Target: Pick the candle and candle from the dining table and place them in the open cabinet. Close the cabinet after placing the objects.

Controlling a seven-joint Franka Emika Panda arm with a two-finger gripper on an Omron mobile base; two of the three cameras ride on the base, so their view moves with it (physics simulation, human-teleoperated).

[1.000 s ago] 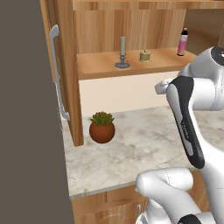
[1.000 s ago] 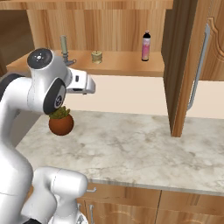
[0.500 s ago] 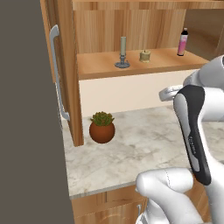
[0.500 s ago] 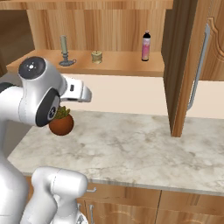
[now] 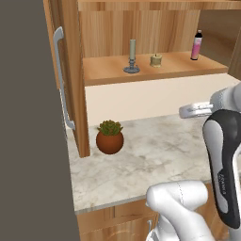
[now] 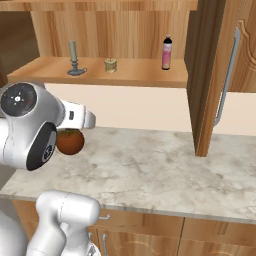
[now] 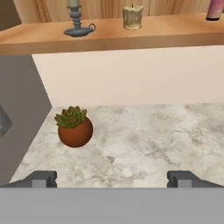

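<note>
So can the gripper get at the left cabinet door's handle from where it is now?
Probably not: the gripper is open and empty, but the open door itself stands between it and the handle; the potted succulent sits lower.

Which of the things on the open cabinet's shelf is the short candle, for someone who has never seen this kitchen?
Start at the wooden wall cabinet above the stone counter and look along its shelf. Three things stand there: a tall candle on a dark dish, a pink bottle, and between them the short candle. It is the stubby golden one, lowest of the three.
</note>
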